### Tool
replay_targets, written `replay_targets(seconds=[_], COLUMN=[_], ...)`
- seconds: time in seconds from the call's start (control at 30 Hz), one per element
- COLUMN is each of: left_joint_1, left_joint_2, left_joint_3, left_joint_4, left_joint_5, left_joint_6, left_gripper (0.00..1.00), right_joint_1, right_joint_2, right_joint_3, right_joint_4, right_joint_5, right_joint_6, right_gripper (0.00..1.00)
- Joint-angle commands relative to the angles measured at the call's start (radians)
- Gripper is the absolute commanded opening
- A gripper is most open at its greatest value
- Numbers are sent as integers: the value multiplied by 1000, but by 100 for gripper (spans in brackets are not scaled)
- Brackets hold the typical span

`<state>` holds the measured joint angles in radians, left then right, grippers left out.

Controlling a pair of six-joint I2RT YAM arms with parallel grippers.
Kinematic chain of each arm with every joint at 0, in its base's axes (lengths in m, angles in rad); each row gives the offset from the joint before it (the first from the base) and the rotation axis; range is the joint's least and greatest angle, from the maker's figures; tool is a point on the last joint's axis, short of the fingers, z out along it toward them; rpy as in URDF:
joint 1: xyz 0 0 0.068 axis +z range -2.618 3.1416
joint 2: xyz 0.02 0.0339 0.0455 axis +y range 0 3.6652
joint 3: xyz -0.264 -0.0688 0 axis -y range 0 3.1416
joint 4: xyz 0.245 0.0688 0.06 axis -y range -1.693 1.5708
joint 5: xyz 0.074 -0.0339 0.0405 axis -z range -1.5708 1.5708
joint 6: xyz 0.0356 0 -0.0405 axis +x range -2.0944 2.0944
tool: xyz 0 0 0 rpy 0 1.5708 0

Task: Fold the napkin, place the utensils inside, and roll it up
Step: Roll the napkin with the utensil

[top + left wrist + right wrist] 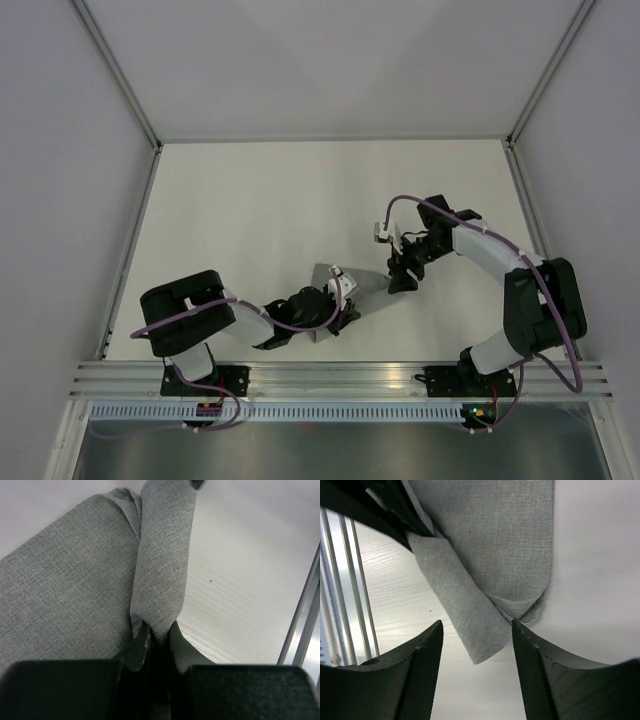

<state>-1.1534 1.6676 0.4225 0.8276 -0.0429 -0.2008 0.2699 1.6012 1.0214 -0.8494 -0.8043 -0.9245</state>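
L claw clenched on rolled end of napkin, near desk front edge. R claw released, over other end. Regrip R low, turn both ends evenly, tight.

Worktop: white and matte, with faint grain streaks in the wrist views.
Speck: a tiny dark dot on the worktop, towards its near edge.
Rails: ribbed aluminium profiles along the worktop's near edge.
Slotted strip: pale, comb-like, just on the near side of the rails and parallel to them.
Walls: plain white panels at the left, far and right edges.
Corner posts: grey metal struts, one at each far corner.
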Motion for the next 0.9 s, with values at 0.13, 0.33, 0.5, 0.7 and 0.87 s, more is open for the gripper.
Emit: replay_targets(seconds=[0.13,0.33,0.5,0.7,0.87], left_joint_1=[52,107,139,173,204], left_joint_2=[138,210,254,313,337], left_joint_3=[-71,-65,-65,-53,-65], left_joint_4=[-93,-42,-4,8,70], left_joint_5=[261,399,472,537,587], left_joint_6=[-222,-275,-308,-328,-354], left_gripper=[2,2,2,2,2], right_joint_1=[37,222,388,471,558], right_joint_2=[-286,-441,-500,-474,-445], right_joint_3=[-254,-410,-489,-503,-541], right_joint_4=[292,464,526,512,555], right_joint_5=[-4,148,270,321,402], right_joint_6=[-122,-53,-42,-36,-28], right_gripper=[68,70,71,69,63])
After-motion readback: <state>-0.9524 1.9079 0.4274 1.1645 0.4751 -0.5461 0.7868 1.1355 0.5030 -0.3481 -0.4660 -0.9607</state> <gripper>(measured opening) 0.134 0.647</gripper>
